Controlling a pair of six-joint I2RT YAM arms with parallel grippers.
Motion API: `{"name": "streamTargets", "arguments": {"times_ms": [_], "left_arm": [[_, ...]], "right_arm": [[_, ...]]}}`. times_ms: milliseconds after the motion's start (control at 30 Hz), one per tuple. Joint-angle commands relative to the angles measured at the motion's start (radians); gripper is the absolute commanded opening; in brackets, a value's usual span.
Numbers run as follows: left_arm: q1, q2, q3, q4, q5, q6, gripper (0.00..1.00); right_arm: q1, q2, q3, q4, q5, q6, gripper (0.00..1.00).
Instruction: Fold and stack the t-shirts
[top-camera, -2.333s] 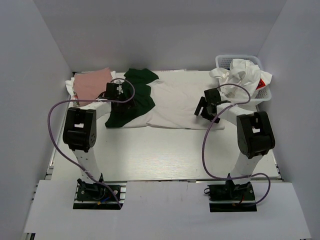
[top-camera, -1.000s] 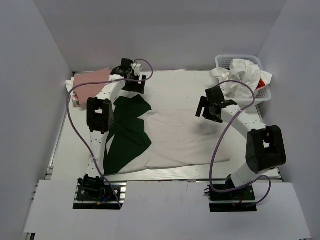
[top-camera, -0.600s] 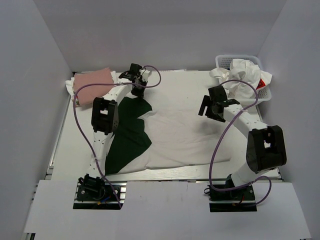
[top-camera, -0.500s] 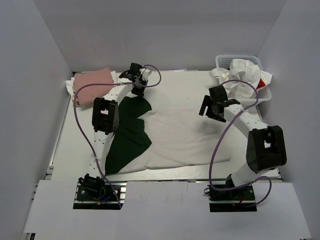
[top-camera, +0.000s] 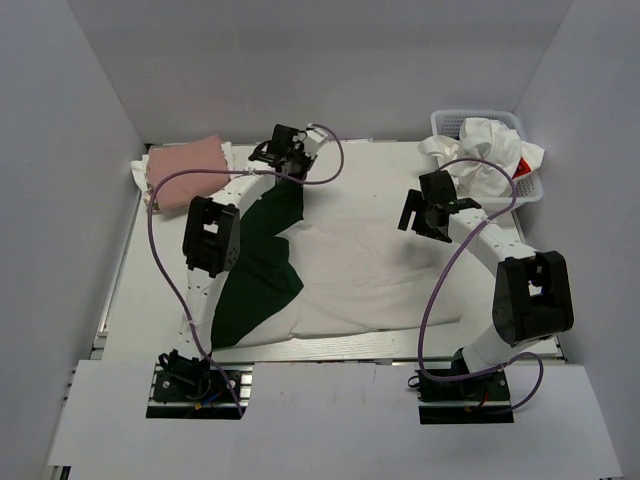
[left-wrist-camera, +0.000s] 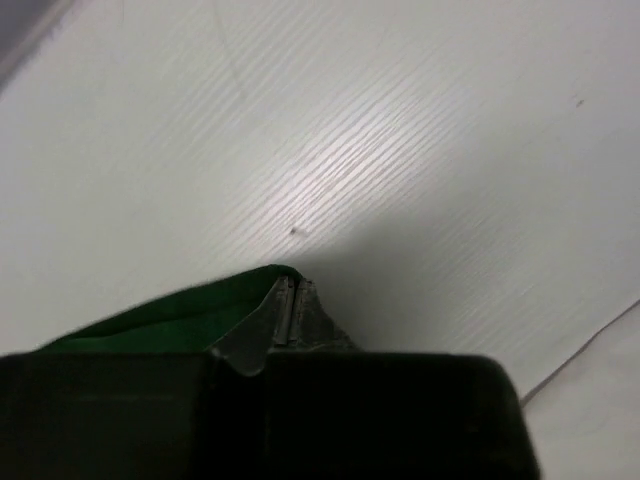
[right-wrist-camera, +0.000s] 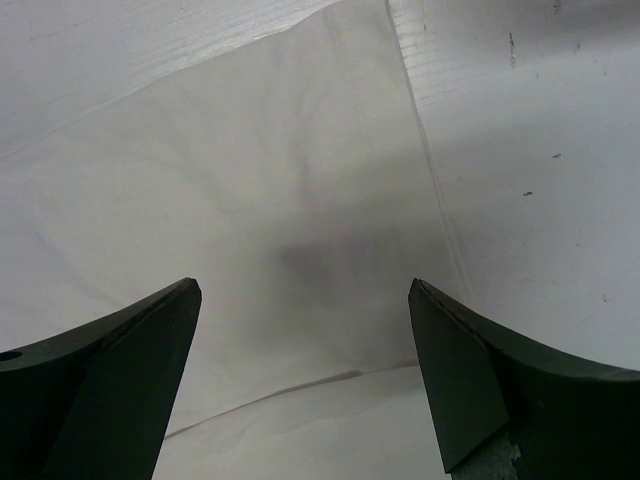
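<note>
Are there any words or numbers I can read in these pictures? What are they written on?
No word, number or sign can be read in any view.
Red mark on the white shirt in the basket: too small to tell whether it holds letters.
Spread-out green and white shirt: no lettering shows on it.

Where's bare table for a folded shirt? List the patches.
Bare table runs down the left, between its edge and the green-sleeved shirt, nearer than the pink shirt. Another strip lies along the far edge, between left gripper and mesh basket. Crowded: the basket corner, white shirts spilling over.
</note>
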Motion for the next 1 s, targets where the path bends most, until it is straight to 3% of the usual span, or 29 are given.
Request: {"name": "streamTargets", "arguments": {"times_ms": [0, 33, 67, 100, 133, 200, 400, 567, 667, 800, 967], "left_arm": [[-0.033, -0.069, 0.024, 0.102, 0.022, 0.093, 0.00], [-0.033, -0.054, 0.041, 0.102, -0.003, 0.074, 0.13], [-0.033, -0.039, 0.061, 0.088, -0.029, 0.057, 0.36], [-0.033, -0.008, 0.105, 0.088, -0.108, 0.034, 0.93], [-0.033, 0.006, 0.125, 0.088, -0.154, -0.026, 1.00], [-0.023, 0.018, 0.165, 0.079, -0.292, -0.098, 1.00], [0.036, -0.036, 0.129, 0.079, -0.467, -0.311, 1.00], [0.094, 0.009, 0.199, -0.034, -0.468, -0.472, 1.00], [0.125, 0.038, 0.222, -0.057, -0.397, -0.519, 1.00], [0.139, 0.052, 0.160, 0.020, -0.270, -0.490, 1.00], [0.139, 0.159, 0.230, 0.033, -0.305, -0.490, 0.98]], "right_arm": [[-0.003, -0.030, -0.015, 0.023, 0.010, -0.017, 0.90], [-0.008, -0.027, -0.015, 0.017, 0.018, -0.011, 0.90], [-0.003, -0.029, -0.014, 0.014, 0.019, -0.014, 0.90], [-0.003, -0.030, -0.011, 0.008, 0.024, -0.014, 0.90], [-0.005, -0.032, -0.009, 0.002, 0.028, -0.008, 0.90], [-0.005, -0.035, -0.004, -0.002, 0.035, -0.009, 0.90], [-0.006, -0.026, 0.019, -0.023, 0.045, 0.023, 0.90], [-0.011, 0.008, 0.058, -0.075, 0.114, 0.102, 0.90], [-0.023, 0.027, 0.080, -0.080, 0.125, 0.145, 0.90], [-0.038, 0.050, 0.104, -0.071, 0.102, 0.199, 0.90], [-0.044, 0.054, 0.101, -0.049, 0.094, 0.213, 0.90]]}}
